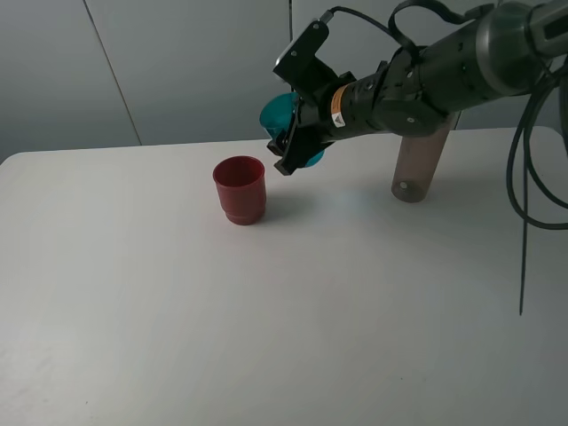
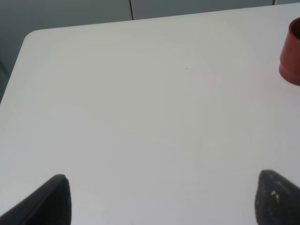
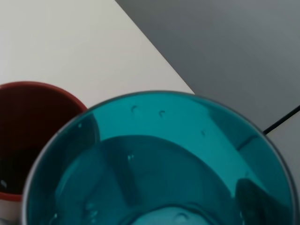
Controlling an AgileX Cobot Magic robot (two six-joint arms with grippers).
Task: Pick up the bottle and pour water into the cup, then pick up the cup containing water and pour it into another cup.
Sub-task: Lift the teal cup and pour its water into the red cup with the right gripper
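Right gripper (image 1: 297, 142) clamped on teal cup (image 1: 280, 111). The cup is airborne and tilted, above and just beside red cup (image 1: 240, 189), not touching it. Bottle (image 1: 417, 169) stands upright on table (image 1: 133, 293) behind the right arm. Left gripper (image 2: 161, 197) has its jaws apart and holds nothing.

Risk: teal rim looks offset to 1 side of the red mouth, so tipping from here may put water on the table.

1. bottle (image 1: 415, 170): top half's hidden behind the right arm (image 1: 417, 89), only the base shows.
2. teal cup (image 1: 277, 111): mostly buried in the right claw (image 1: 293, 146).
3. red cup (image 2: 291, 51): chopped by the frame edge in both wrist views.
4. left claw (image 2: 164, 201): only two blurry dark fingertips (image 2: 54, 201) poke in, rest is off-frame.
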